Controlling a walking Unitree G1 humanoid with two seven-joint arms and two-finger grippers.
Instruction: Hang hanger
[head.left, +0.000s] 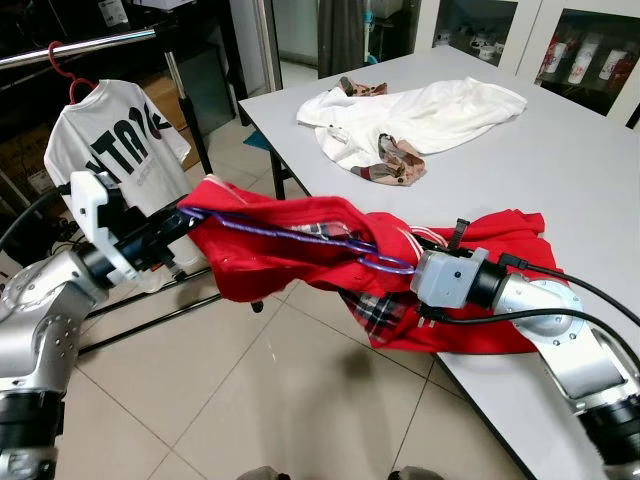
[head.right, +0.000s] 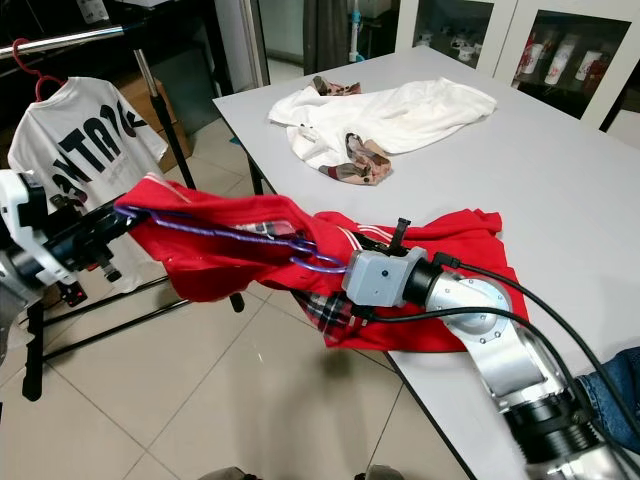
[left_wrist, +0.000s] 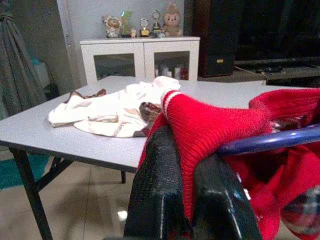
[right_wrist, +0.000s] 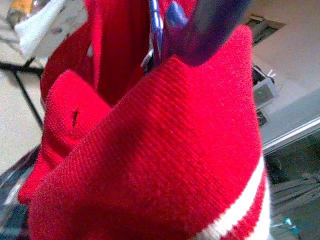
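One red garment (head.left: 300, 240), mid-frame. One purple hanger (head.left: 300, 240) threaded through it. One white garment (head.left: 420, 120) on the surface (head.left: 560, 170), upper centre. One printed tee (head.left: 115, 150) on one red hanger (head.left: 62, 70), upper left. Two pincers: left (head.left: 175, 225), right (head.left: 400, 262).

White shirt (head.left: 115, 145) crowding rail (head.left: 80, 45).

Ribbed red knit garment (head.left: 300, 235), glossy purple plastic hanger (head.left: 300, 236), smooth matt grey table (head.left: 560, 160), shiny floor tiles (head.left: 260, 390)
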